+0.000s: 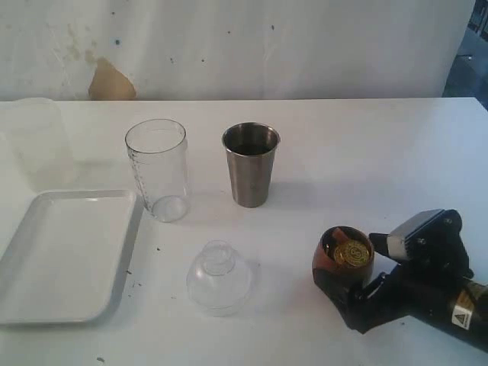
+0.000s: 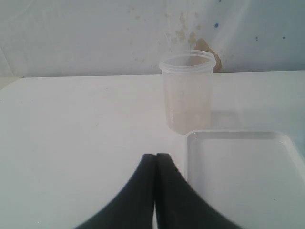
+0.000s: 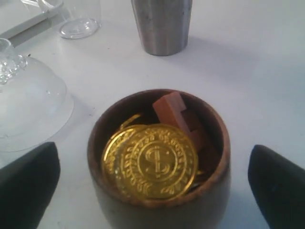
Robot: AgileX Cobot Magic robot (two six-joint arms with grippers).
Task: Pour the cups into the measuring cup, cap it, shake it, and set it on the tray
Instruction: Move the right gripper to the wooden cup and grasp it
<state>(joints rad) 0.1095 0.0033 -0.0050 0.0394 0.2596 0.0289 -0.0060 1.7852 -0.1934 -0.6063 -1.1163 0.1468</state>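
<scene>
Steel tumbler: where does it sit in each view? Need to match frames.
Exterior: the steel tumbler stands mid-table, just right of the measuring cup.
Left wrist: not in it; only the frosted cup and the tray show.
Right wrist: its lower part stands beyond the wooden cup.
Shared landmark: the measuring cup, beside the tumbler in the exterior and right wrist views.

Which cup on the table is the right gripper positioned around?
The short reddish-brown wooden cup holding a gold coin: the open right gripper straddles it. The steel tumbler and clear measuring cup stand apart, farther back.
</scene>
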